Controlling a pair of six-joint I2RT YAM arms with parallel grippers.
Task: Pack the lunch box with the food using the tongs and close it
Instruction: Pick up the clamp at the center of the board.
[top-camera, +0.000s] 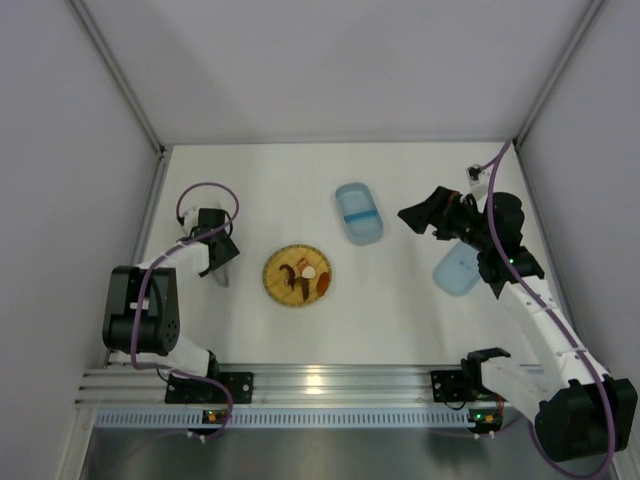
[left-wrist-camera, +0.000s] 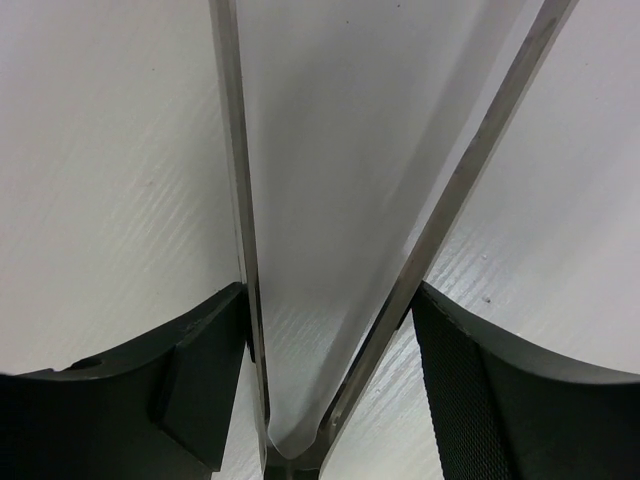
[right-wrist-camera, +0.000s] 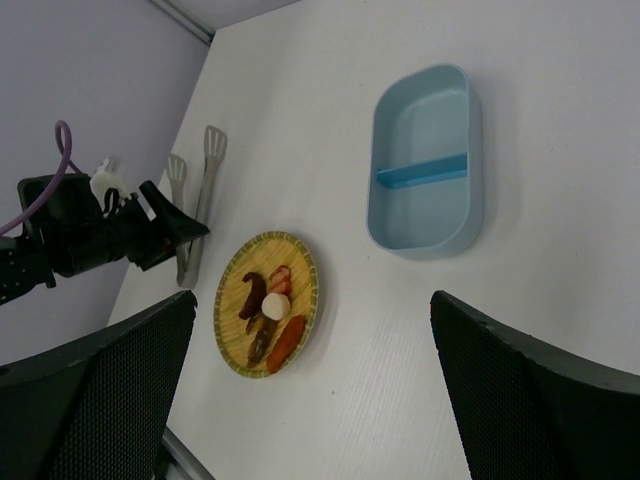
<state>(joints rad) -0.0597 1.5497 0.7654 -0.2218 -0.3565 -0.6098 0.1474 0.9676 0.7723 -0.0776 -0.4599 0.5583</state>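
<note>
At the far left, the left pincer (top-camera: 216, 247) stands partly open, straddling the tongs (top-camera: 222, 272) at their hinge, pads touching both spread arms. The tongs lie on the bench (top-camera: 400, 310), long axis roughly near-to-far. To their right, the food (top-camera: 300, 277) sits on the yellow plate (top-camera: 270, 286). Farther right, the lunch box (top-camera: 352, 200) lies open with both compartments empty. The right pincer (top-camera: 422, 216) gapes wide, holding nothing, with the lid (top-camera: 455, 272) beside it.

The top external camera looks down from above and behind the robot at the whole table (top-camera: 400, 330). The left wrist camera sits close over the table, sighting along the tongs (left-wrist-camera: 233, 150). The right wrist camera hangs higher, angled toward the left arm (right-wrist-camera: 90, 240), and shares the lunch box (right-wrist-camera: 425, 100) and yellow plate (right-wrist-camera: 270, 248) with the top view.
</note>
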